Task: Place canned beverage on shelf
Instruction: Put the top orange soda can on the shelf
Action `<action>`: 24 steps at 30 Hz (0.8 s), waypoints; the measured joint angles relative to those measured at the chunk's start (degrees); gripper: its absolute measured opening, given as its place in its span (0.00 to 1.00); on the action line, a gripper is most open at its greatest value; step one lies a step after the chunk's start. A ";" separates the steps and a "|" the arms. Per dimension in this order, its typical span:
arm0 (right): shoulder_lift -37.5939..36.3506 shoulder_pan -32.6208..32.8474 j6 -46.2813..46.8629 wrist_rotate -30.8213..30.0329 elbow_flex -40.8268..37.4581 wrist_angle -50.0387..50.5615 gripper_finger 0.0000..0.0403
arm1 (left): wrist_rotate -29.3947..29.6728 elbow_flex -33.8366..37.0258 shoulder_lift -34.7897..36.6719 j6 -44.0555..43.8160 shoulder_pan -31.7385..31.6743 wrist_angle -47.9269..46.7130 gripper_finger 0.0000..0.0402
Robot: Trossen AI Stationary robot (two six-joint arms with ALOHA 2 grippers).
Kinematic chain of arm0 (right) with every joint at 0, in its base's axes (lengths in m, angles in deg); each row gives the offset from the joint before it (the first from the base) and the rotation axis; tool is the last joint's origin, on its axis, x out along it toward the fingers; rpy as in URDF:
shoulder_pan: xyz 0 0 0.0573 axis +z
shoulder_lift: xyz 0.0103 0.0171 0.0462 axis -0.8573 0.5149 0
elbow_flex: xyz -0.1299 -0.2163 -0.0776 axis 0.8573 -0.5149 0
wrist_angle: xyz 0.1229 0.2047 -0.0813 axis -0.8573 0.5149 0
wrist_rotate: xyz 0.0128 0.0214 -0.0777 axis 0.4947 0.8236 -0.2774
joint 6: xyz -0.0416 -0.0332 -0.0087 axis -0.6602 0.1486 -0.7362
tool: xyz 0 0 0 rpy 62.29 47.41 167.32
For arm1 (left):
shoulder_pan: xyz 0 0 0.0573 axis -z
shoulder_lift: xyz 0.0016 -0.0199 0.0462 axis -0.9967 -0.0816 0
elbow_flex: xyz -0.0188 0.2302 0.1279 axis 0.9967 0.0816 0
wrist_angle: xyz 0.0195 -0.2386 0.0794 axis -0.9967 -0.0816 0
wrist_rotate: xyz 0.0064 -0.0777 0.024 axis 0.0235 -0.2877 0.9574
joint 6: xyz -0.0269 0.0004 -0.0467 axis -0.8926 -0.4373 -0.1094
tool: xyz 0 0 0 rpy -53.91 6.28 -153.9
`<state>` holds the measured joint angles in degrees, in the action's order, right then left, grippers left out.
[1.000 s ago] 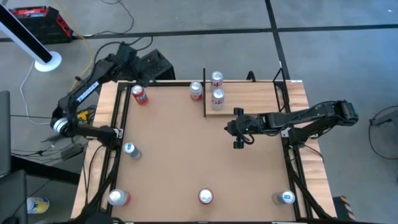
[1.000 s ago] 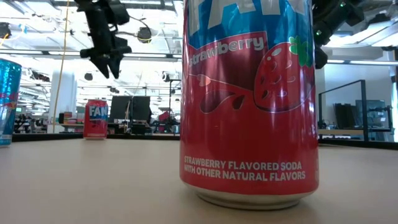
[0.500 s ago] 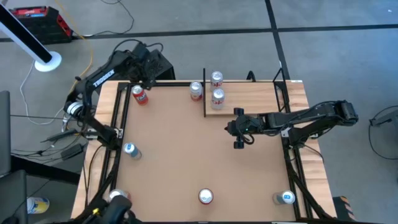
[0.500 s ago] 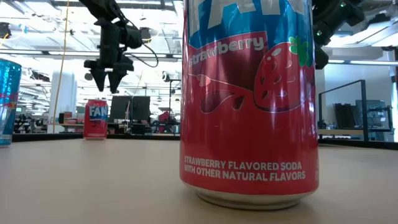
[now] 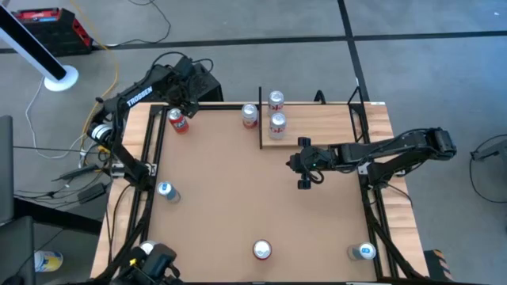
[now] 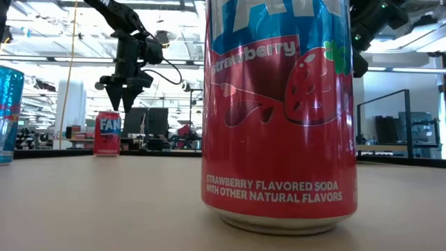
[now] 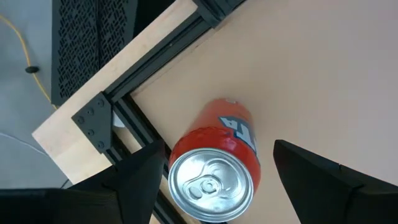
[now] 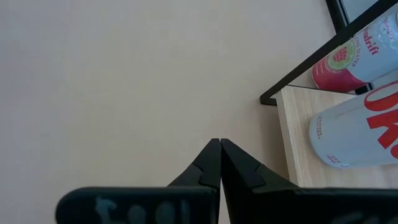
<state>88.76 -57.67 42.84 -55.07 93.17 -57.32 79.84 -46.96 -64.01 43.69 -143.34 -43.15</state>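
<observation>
Left tool (image 7: 214, 171) hangs over the red can (image 5: 177, 121) at the desk's (image 5: 222, 206) far left corner, and your wrist camera shows its 2 fingers (image 7: 140, 180) spread wide, one on each side of the can's silver top without touching it. From desk level you see that tool (image 6: 126, 89) above the same red can (image 6: 107, 132), with its fingertips at about the level of the can's top.

Right tool (image 5: 304, 184) sits over the bare desk just in front of the shelf (image 5: 317, 123), holding nothing; its wrist view shows the 2 fingertips (image 8: 211, 163) pressed together into a single point.

You have 2 cans on the shelf: a white one (image 5: 277, 124) near its left end and another (image 5: 275, 100) at the far edge behind it. In the right wrist view only the white one of these is in sight, cut off by the frame and showing only part of its lettering. A further can (image 5: 249, 115) stands on the desk just left of the shelf's black post (image 5: 260, 119).

Along the near side you can find a blue-topped can (image 5: 165, 190) and a red-and-silver can (image 5: 261, 250), and about midway along the left side a blue can (image 5: 364, 252). Another can (image 5: 147, 252) at the near left corner is half hidden by dark hardware.

At desk level the strawberry soda can (image 6: 279, 118) fills the middle of the picture, its top cut off, and hides most of what lies behind it.
</observation>
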 joint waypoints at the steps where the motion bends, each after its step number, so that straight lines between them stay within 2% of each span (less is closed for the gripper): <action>1: 0.00 0.00 0.01 0.00 0.00 0.00 0.08 | 0.18 0.00 0.00 0.02 0.00 0.00 0.72; 9: 0.00 0.00 0.02 0.00 0.00 -0.02 0.08 | 0.37 0.02 0.02 0.20 0.00 0.72 0.72; 16: 0.00 0.00 0.02 0.00 0.00 -0.02 0.08 | -0.91 0.02 0.02 -3.07 0.00 1.05 0.72; 24: 0.00 0.00 0.02 0.00 0.00 -0.02 0.08 | 3.84 0.02 0.02 -4.48 0.00 1.20 0.74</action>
<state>88.76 -57.67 42.87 -55.07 93.17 -57.34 83.68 -46.94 -63.98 39.21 -143.34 -41.94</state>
